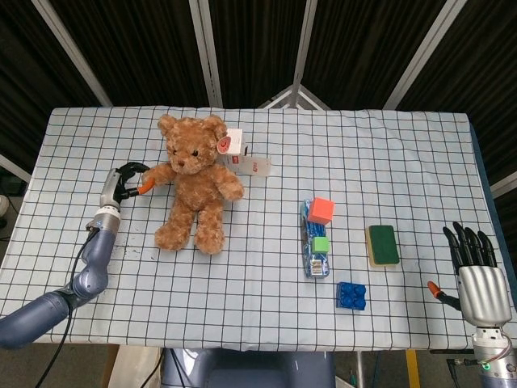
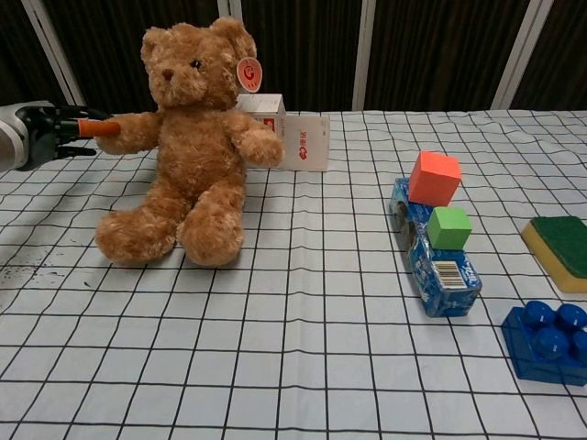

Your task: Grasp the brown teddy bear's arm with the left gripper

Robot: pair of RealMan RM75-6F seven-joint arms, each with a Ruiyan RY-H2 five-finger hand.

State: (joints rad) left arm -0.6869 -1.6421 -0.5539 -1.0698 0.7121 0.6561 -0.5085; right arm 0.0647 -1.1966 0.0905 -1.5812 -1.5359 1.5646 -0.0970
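Head view: we see our left hand (image 1: 123, 184) at left, its fingers pinching the outstretched arm of the brown teddy bear (image 1: 192, 184) (sitting upright).

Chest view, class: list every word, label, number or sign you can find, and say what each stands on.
White box behind the teddy bear: red print, too blurred to read.
Round orange tag at the bear's ear: a mark, unreadable.
Blue packet: a barcode, digits too small.
Nothing reads clearly.

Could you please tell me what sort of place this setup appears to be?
Probably a robot test bench: a grid-patterned tablecloth, dark curtain panels on metal framing, and staged props like a brown plush teddy bear.
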